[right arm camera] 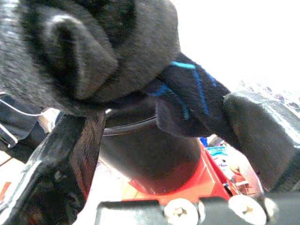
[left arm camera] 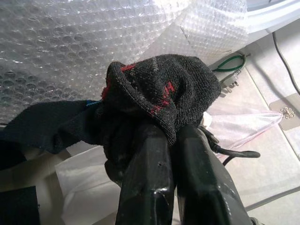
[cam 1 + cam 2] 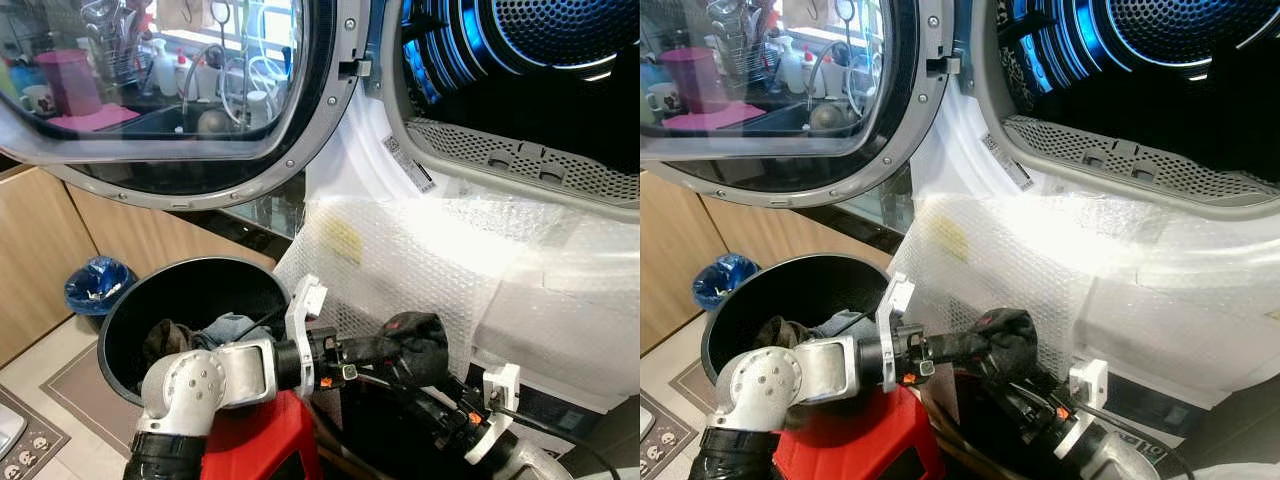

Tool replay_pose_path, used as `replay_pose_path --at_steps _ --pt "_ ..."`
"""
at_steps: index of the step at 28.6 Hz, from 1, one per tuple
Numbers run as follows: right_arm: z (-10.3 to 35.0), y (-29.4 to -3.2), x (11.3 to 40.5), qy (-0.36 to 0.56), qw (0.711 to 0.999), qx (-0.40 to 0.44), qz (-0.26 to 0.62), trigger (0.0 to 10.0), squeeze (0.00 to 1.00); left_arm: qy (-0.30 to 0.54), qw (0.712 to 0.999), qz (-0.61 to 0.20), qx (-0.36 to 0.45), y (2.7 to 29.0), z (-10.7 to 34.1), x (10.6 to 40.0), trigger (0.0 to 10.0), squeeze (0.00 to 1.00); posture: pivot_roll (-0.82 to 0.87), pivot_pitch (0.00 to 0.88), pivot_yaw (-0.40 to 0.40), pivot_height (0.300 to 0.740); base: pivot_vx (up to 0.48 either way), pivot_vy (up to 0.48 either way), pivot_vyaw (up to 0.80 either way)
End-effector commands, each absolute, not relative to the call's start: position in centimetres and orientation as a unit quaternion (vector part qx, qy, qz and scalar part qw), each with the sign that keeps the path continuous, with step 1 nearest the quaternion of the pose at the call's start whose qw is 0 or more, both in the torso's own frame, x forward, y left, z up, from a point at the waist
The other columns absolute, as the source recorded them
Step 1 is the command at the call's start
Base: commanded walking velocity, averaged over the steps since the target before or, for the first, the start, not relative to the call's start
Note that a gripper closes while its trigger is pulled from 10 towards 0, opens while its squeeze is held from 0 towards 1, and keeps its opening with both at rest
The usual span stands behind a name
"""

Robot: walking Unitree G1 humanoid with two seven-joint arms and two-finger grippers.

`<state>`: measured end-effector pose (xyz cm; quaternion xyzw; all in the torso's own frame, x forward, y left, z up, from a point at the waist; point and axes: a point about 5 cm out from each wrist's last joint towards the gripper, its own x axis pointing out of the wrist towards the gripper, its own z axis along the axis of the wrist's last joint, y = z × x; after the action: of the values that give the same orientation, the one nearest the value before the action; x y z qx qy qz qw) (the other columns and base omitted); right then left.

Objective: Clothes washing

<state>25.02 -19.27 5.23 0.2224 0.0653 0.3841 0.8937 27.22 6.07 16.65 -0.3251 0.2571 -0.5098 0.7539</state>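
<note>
Left eye view: the dryer-style machine stands with its round door (image 3: 180,100) swung wide to the robot's left and the drum (image 3: 530,70) lit blue inside, so the mouth is free to take laundry. Bubble wrap (image 3: 420,250) hangs over the machine's front below the opening, most likely as padding against knocks from the arms. A black bucket (image 3: 190,310) sits low on the left on a red stool (image 3: 255,440), with more clothes (image 3: 215,330) heaped inside it; it seems to serve as the hamper the robot draws from.

The left tool (image 3: 400,348) has its two black fingers (image 2: 150,178) pressed narrow on a bunched black sock (image 2: 159,93) with red flecks, so the item is pinched firmly between them. The left arm reaches across the body from the silver elbow (image 3: 195,385), forearm roughly level, the sock held just in front of the bubble wrap and well below the drum's lip.

The right tool (image 3: 450,405) comes up from the lower right, angled toward the same bundle. In the right wrist view its fingers (image 1: 70,154) stand spread, with dark cloth (image 1: 93,51) bearing blue stripes draped between and over them; I cannot tell whether they actually grip it.

My reading is that the sock is mid-transfer from bucket to drum, and it needs to be lifted up and over the perforated rim (image 3: 520,160) next.
</note>
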Motion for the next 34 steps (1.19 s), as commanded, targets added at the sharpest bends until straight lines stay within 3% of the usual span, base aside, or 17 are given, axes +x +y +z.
replay_pose_path --at_steps 1,7,13,24,34 --pt "4.9 -21.3 24.8 0.071 0.907 0.217 0.354 10.0 0.0 0.258 0.752 -0.517 -0.317 5.9 16.9 26.8 0.0 0.0 -0.05 0.0 0.002 0.74 0.0 0.0 0.0" --pt "4.4 -23.7 24.3 0.09 0.92 0.201 0.325 10.0 0.0 0.263 0.749 -0.522 -0.313 6.0 16.9 26.3 0.0 0.0 -0.04 0.0 0.005 0.74 0.0 0.0 0.0" --pt "4.1 -23.9 24.1 0.097 0.919 0.203 0.325 10.0 0.0 0.275 0.746 -0.526 -0.303 6.3 16.7 25.7 0.0 0.0 -0.04 0.0 0.009 0.74 0.0 0.0 0.0" --pt "4.0 -19.6 23.7 0.105 0.867 0.22 0.435 10.0 0.0 0.269 0.741 -0.533 -0.307 5.2 17.1 26.0 0.0 0.0 -0.04 0.014 0.004 0.74 0.0 0.0 0.0" --pt "4.0 -17.9 23.6 0.111 0.851 0.22 0.463 10.0 0.0 0.263 0.741 -0.535 -0.311 4.7 17.2 26.2 0.0 0.0 -0.04 0.023 -0.003 0.74 0.0 0.0 0.0"
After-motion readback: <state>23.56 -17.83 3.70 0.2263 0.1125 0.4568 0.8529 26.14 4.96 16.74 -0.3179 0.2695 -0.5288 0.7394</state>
